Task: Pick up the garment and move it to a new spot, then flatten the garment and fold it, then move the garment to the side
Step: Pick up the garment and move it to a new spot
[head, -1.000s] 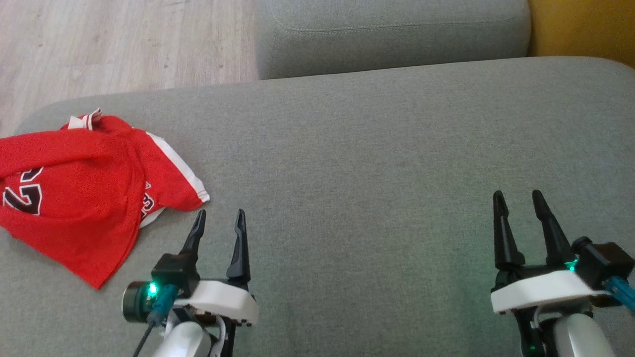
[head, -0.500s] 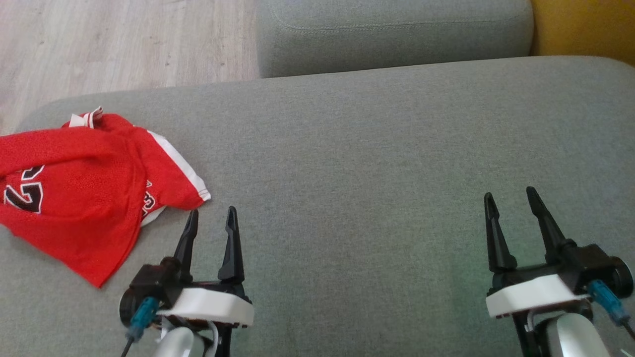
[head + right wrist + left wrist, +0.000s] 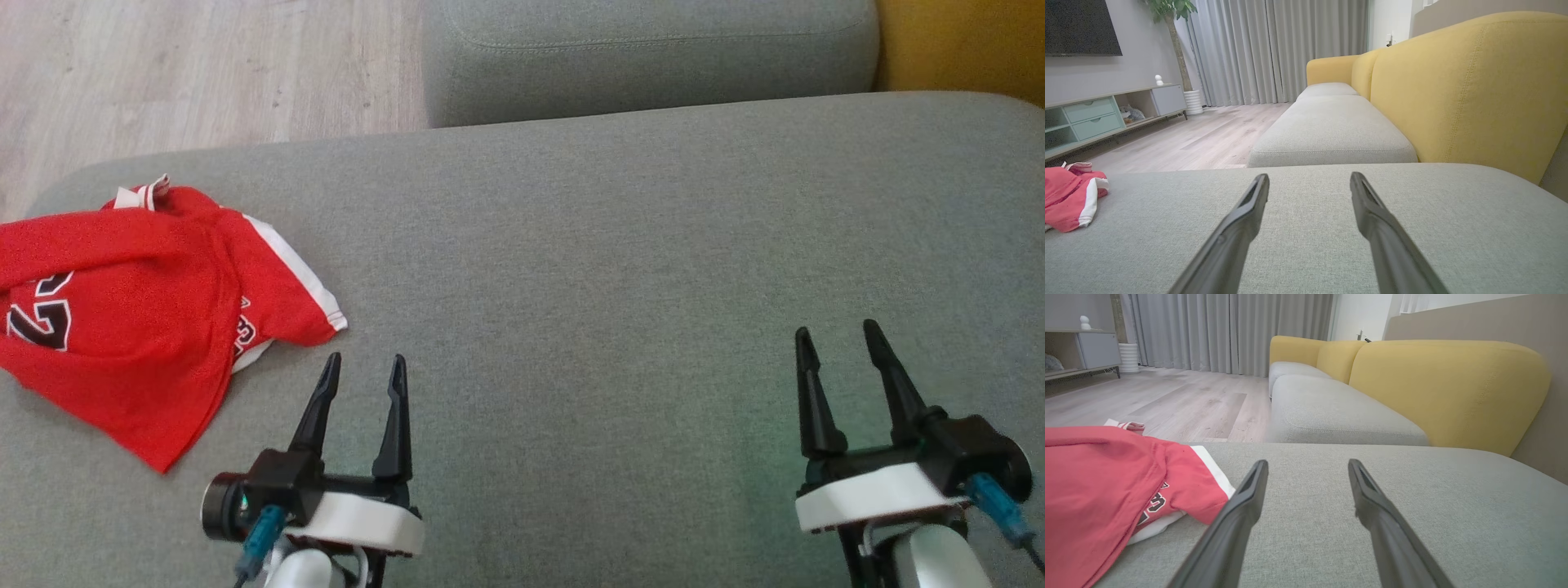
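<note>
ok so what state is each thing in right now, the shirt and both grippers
red jersey with white trim: crumpled, not folded, lying at the left end of the grey fabric seat cushion
left gripper: open, holding nothing, close to the jersey's near edge
right gripper: open, holding nothing, over bare cushion

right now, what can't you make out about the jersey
- Head view: the jersey runs off the left edge, so its full outline is unknown.
- Left wrist view: its lettering is half hidden under a fold.
- Right wrist view: the left edge cuts off most of it.
</note>
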